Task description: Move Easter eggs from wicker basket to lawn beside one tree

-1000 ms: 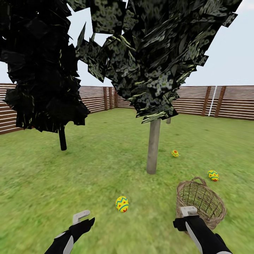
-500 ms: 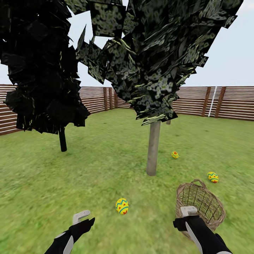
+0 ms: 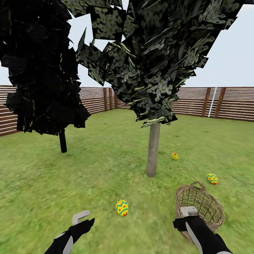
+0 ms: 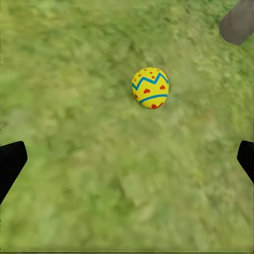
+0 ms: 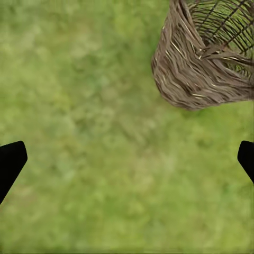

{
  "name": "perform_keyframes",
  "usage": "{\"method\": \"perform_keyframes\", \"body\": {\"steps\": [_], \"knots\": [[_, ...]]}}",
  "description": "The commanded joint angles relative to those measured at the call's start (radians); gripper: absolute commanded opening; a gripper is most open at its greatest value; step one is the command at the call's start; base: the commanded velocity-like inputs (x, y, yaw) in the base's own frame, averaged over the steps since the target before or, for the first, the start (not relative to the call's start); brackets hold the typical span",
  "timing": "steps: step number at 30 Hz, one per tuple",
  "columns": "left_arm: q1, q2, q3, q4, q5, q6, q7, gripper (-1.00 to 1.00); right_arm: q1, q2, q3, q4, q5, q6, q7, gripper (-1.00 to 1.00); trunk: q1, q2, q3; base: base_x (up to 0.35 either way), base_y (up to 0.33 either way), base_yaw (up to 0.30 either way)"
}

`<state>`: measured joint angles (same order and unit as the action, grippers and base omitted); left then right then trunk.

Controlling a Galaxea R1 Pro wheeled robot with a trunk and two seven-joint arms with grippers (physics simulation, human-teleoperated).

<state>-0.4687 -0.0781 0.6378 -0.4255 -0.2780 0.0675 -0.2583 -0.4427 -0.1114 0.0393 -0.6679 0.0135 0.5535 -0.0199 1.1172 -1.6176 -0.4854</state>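
Easter eggs (image 3: 122,207) (image 3: 212,178) (image 3: 174,156) lie on the lawn (image 3: 106,169) around the tree (image 3: 152,150); the wicker basket (image 3: 200,206), lower right, looks empty. Both grippers (image 3: 82,218) (image 3: 187,213) are spread wide, holding nothing. Job looks barely started; maybe nudge eggs closer.

Wicker basket (image 5: 203,63) sits on the lawn (image 5: 95,137), with the right gripper's (image 5: 127,159) black fingers (image 5: 10,161) spread wide apart.

Fenced garden, mottled green lawn (image 3: 106,165), trees, brown slat fence (image 3: 229,102), open sky
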Motion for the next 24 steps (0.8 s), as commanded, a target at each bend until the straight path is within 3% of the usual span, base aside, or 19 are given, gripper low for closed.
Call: {"method": "perform_keyframes", "body": {"steps": [1, 4, 6, 9, 11, 14, 19, 21, 24], "knots": [[0.000, -0.001, 0.009, 0.024, -0.008, 0.005, -0.005, 1.00, 0.000, 0.004, 0.005, 0.015, 0.001, 0.003, -0.001, 1.00, -0.004, 0.007, 0.002, 0.000, 0.000, 0.000], [0.001, 0.020, 0.009, 0.133, -0.011, -0.001, -0.002, 1.00, 0.000, 0.036, 0.005, 0.103, 0.006, -0.050, -0.003, 1.00, -0.015, 0.028, 0.011, 0.000, 0.000, 0.000], [0.001, 0.059, 0.009, 0.201, -0.007, -0.007, -0.003, 1.00, -0.001, 0.048, 0.005, 0.192, 0.010, -0.138, -0.005, 1.00, -0.023, 0.042, 0.018, 0.000, 0.000, 0.000], [0.001, 0.095, 0.009, 0.270, -0.005, -0.034, -0.003, 1.00, -0.001, 0.057, 0.006, 0.281, 0.011, -0.232, -0.005, 1.00, -0.035, 0.063, 0.027, 0.000, 0.000, 0.000], [0.002, 0.102, 0.009, 0.292, -0.005, -0.039, -0.001, 1.00, -0.001, 0.058, 0.006, 0.311, 0.011, -0.245, -0.005, 1.00, -0.042, 0.077, 0.033, 0.000, 0.000, 0.000], [0.002, 0.135, 0.011, 0.347, -0.005, -0.041, 0.000, 1.00, 0.000, 0.058, 0.005, 0.429, 0.012, -0.281, -0.002, 1.00, -0.054, 0.098, 0.043, 0.000, 0.000, 0.000], [0.004, 0.183, 0.012, 0.461, -0.003, -0.039, 0.001, 1.00, -0.001, 0.064, 0.007, 0.639, 0.013, -0.427, -0.001, 1.00, -0.073, 0.133, 0.058, 0.000, 0.000, 0.000], [0.013, 0.188, 0.011, 0.475, -0.002, -0.039, 0.001, 1.00, 0.000, 0.068, 0.007, 0.688, 0.014, -0.468, -0.001, 1.00, -0.081, 0.147, 0.065, 0.000, 0.000, 0.000], [0.070, 0.190, 0.011, 0.481, 0.000, -0.038, -0.001, 1.00, 0.001, 0.073, 0.006, 0.746, 0.014, -0.486, 0.000, 1.00, -0.092, 0.168, 0.074, 0.000, 0.000, 0.000]]}}
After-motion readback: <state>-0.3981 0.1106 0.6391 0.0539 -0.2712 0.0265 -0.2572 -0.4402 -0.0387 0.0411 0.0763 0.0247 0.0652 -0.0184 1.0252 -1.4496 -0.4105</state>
